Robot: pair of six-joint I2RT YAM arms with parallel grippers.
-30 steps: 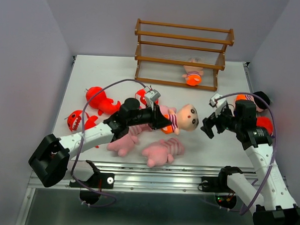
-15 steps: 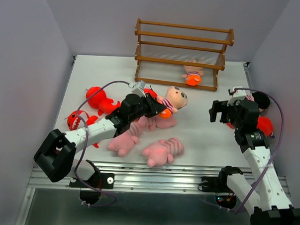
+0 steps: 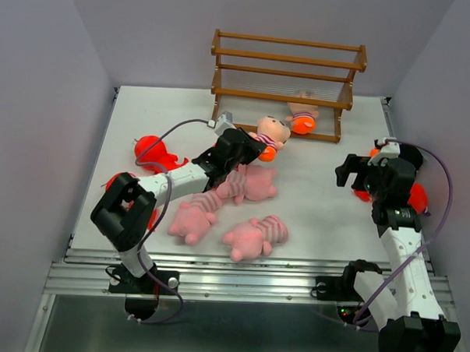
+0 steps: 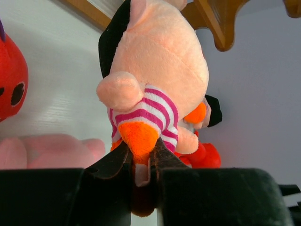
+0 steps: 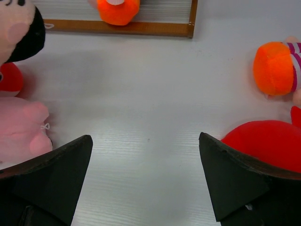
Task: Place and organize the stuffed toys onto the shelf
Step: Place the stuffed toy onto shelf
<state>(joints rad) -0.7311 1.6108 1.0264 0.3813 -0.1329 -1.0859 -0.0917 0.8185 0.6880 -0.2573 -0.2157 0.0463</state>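
The left claw (image 4: pixel 141 162) pinches a striped doll (image 4: pixel 160 80) by its orange bottoms near the shelf (image 3: pixel 285 97). The right claw (image 5: pixel 146 160) gapes empty.

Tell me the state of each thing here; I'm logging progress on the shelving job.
left gripper: shut on the held doll's orange bottoms.
held doll: off the table, just in front of the shelf.
right gripper: open, holding nothing.
shelf: upright, one doll on its bottom tier.
shelved doll: lying on the bottom tier.
pink animals: lying loose on the table.
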